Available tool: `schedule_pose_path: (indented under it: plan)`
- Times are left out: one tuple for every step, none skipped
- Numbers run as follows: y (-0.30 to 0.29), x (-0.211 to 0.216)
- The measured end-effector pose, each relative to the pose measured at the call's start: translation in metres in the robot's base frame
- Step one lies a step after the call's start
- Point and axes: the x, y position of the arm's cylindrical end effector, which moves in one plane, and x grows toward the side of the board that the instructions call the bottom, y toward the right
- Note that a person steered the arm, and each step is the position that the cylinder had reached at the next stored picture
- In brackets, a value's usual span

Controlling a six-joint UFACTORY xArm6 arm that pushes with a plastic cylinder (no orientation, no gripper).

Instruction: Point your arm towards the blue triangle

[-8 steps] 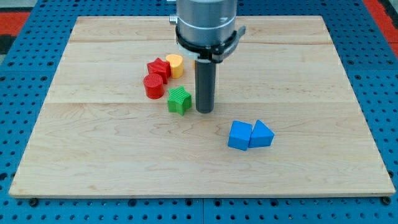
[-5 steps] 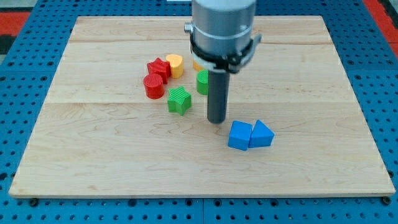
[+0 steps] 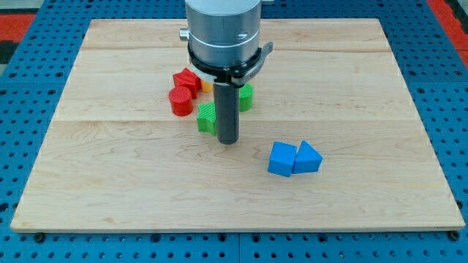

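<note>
The blue triangle point(image 3: 308, 157) lies on the wooden board point(image 3: 110, 183), right of centre, touching a blue cube point(image 3: 281, 159) on its left. My tip point(image 3: 229, 140) rests on the board about a hundred pixels to the left of the triangle and slightly above it in the view. The tip stands just right of the green star point(image 3: 208, 117), whose right side the rod hides.
A red star point(image 3: 186, 79) and a red cylinder point(image 3: 180, 101) sit left of the rod. A green cylinder point(image 3: 246, 96) peeks out on the rod's right. A yellow block point(image 3: 207, 85) is mostly hidden behind the rod.
My tip moved right and down toward the blue blocks, then swung back left to beside the green star. The blocks have not moved.
</note>
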Motion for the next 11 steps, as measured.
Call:
schedule_pose_path:
  plan:
    - [0.000,-0.006]
    - [0.001,-0.011]
    - [0.043,-0.012]
    - [0.112,-0.018]
    - [0.197,-0.019]
    - [0.278,0.005]
    - [0.329,0.052]
    - [0.337,0.095]
    - [0.308,0.109]
    - [0.266,0.109]
    - [0.200,0.092]
